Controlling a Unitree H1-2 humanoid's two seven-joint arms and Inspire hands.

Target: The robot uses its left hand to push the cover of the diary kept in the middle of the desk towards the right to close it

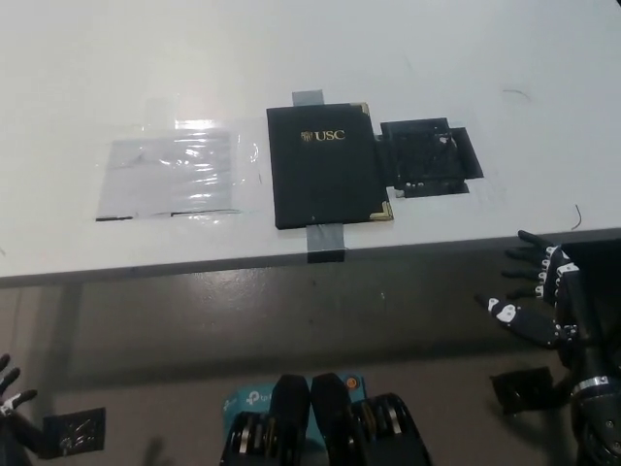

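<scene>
The black diary (pixel 327 165) with gold "USC" lettering lies closed and flat in the middle of the white desk (pixel 146 58), held by grey tape strips at its top and bottom edges. Only the fingertips of my left hand (pixel 10 388) show at the picture's bottom left edge, far below the desk and away from the diary. At the lower right, below the desk's front edge, my black right hand (pixel 539 296) rests with its fingers spread and nothing in it.
A clear plastic sheet (pixel 175 180) is taped to the desk left of the diary. A patch of black tape (pixel 427 155) sits right of the diary. The desk's front edge (pixel 291 262) runs across the middle of the picture.
</scene>
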